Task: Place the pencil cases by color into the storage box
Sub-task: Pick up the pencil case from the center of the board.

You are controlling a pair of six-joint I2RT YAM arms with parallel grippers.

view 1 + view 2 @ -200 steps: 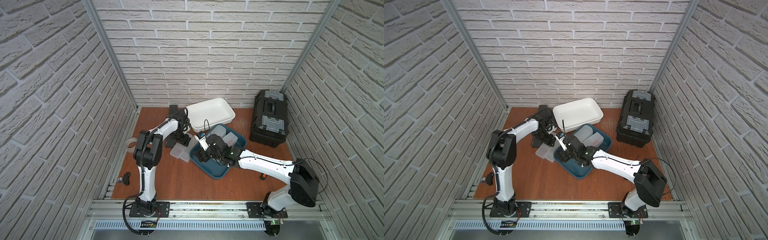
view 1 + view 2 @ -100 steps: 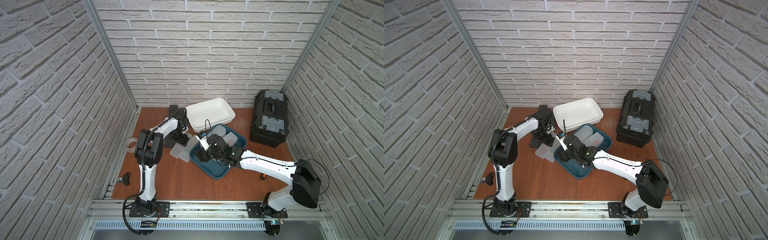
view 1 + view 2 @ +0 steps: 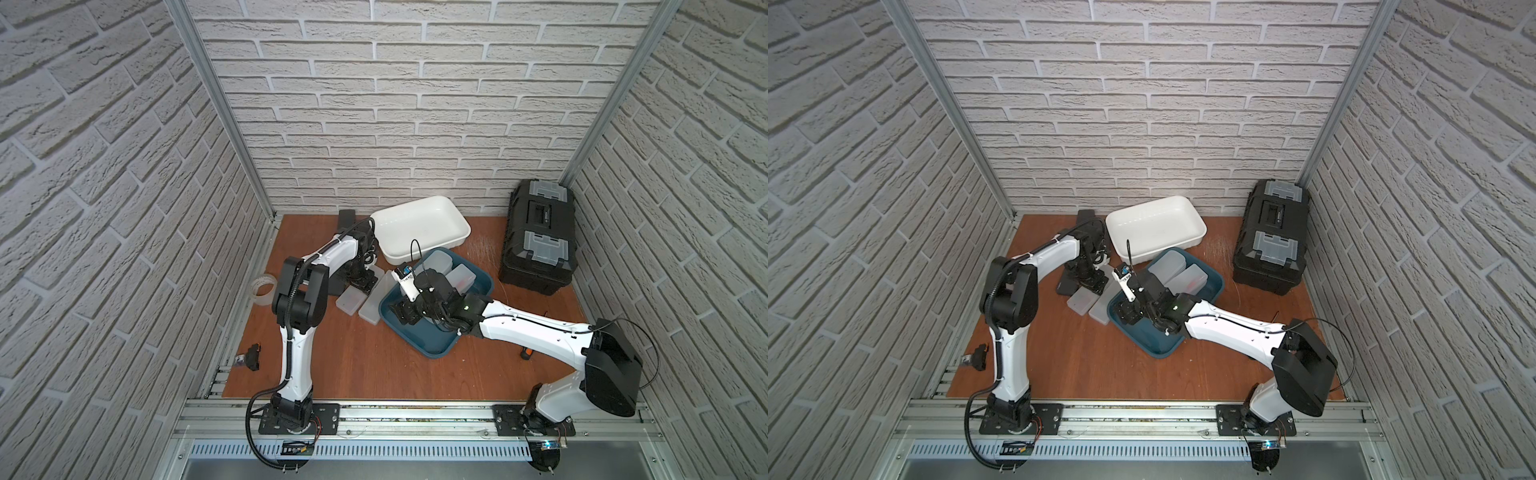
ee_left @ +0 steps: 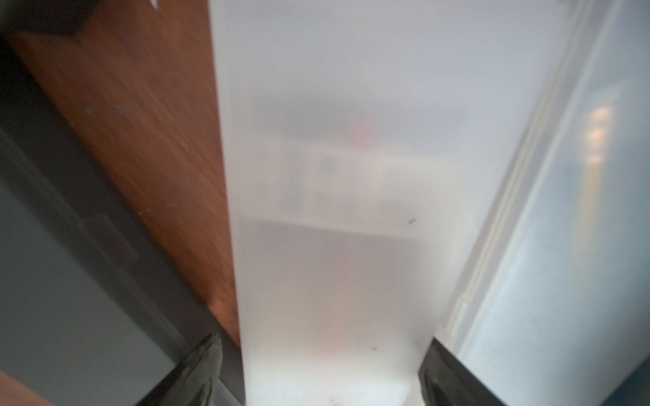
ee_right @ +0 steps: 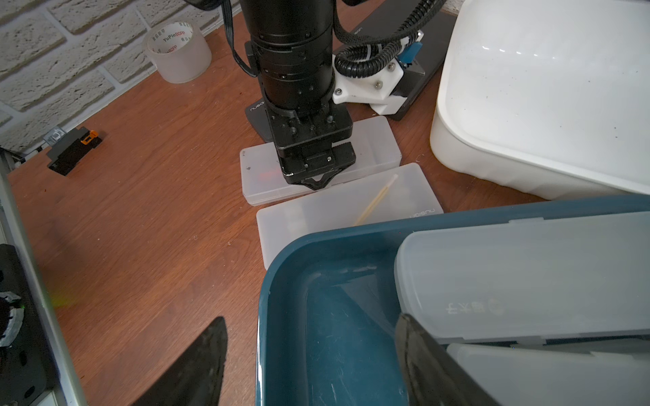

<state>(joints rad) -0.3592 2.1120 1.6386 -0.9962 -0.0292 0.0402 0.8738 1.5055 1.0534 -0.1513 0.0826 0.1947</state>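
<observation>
Logging risks, left to right. Tape [image 5: 177, 49] stands far left on the desk, well apart from the work, so it is no concern.

Black case [image 4: 70, 281] lies flat just left of the target, with a strip of bare desk between them. One finger [image 4: 207, 365] hangs over its edge. If the jaws sit low, it could snag or shove that case.

Left jaws straddle a frosted case [image 4: 334, 211] lying flat on the desk, left of the tray. A thin gap shows at one finger, so I judge them still wide and not yet clamped. Smooth plastic gripped across its width is likely to slip or tilt on lifting. Loose contents seen through the lid may shift the balance.

Second frosted case [image 5: 348, 207] lies alongside, touching or nearly so. The other finger [image 4: 443, 372] sits at that seam, so it may pinch both cases or drag the neighbour.

Right jaws stand wide and empty over the left wall of the blue tray [image 5: 278, 267], which holds frosted cases [image 5: 527, 274]. That is probably the drop spot, so the arms could collide there.

White tub [image 5: 475, 154] is empty. Dropping a frosted case there would spoil the sort.
</observation>
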